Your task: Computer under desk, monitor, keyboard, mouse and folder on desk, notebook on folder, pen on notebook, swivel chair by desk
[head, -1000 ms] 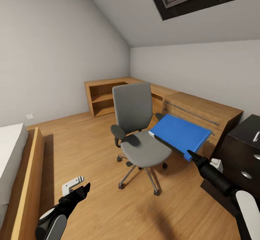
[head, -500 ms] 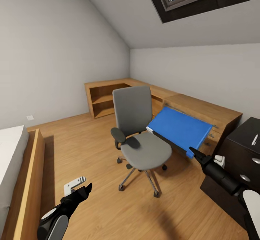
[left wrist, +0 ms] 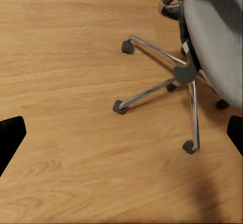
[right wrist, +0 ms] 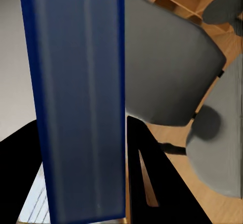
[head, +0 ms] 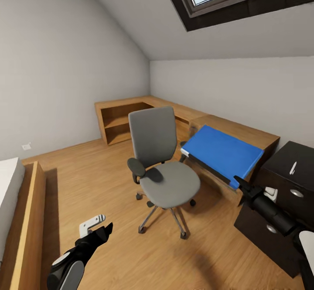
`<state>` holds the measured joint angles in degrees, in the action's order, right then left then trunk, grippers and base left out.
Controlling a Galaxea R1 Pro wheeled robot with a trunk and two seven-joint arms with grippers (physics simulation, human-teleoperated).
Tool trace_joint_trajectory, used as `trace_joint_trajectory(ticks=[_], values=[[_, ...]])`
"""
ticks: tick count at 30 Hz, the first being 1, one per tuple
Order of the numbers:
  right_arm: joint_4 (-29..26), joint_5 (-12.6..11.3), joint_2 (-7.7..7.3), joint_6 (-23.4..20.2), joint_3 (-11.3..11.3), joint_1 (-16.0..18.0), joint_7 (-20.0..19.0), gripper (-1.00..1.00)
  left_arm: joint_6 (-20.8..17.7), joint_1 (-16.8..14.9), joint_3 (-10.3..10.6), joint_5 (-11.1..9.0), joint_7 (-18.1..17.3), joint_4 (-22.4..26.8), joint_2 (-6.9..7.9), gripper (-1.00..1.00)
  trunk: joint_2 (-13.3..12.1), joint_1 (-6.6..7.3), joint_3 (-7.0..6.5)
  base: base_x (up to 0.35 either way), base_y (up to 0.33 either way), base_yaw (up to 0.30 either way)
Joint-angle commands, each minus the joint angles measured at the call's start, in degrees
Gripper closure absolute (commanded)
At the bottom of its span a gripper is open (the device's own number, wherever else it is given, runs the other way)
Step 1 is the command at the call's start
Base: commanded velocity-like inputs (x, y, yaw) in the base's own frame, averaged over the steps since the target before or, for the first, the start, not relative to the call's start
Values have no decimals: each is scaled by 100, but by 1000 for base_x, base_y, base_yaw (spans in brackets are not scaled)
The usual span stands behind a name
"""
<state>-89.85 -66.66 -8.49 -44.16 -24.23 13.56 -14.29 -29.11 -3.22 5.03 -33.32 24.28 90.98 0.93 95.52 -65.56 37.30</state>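
Folder [head: 223, 153] pinched in right gripper [head: 240, 183], lifted beside swivel chair [head: 162, 161].

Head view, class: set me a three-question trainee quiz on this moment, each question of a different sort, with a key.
1. True or false: the blue folder lies on the seat of the swivel chair.
2. Which gripper grips the folder? A) left gripper B) right gripper C) neither
3. Fill in: the chair's wheels stand on the wooden ____.

Key:
1. False. It is held in the air beside the chair, clear of the seat.
2. B. Its fingers close on the folder's near edge; the left one hangs open over the floor.
3. floor
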Motion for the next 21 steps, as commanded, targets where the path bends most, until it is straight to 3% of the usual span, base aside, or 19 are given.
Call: trace_joint_trajectory(ticks=[1,4,12,14,21], values=[[2,7,3,-30,-16,6,-22,100,-7,-3,74,-58,59,2,8,-100,-39,23,-13,0,0,-260],[2,-9,5,-25,-33,6,-21,100,-7,-3,297,-53,59,-12,11,-100,-159,89,-67,0,0,-262],[6,-14,13,-1,-53,6,-21,100,-14,-3,417,-54,62,-93,12,-100,-480,265,-210,0,0,-263],[15,-14,27,11,-152,6,-21,100,-11,-3,564,-52,70,-174,12,-100,-560,309,-246,0,0,-263],[20,-14,34,20,-303,6,-10,100,-4,-2,599,-44,70,-185,12,-100,-801,440,-354,0,0,-263]])
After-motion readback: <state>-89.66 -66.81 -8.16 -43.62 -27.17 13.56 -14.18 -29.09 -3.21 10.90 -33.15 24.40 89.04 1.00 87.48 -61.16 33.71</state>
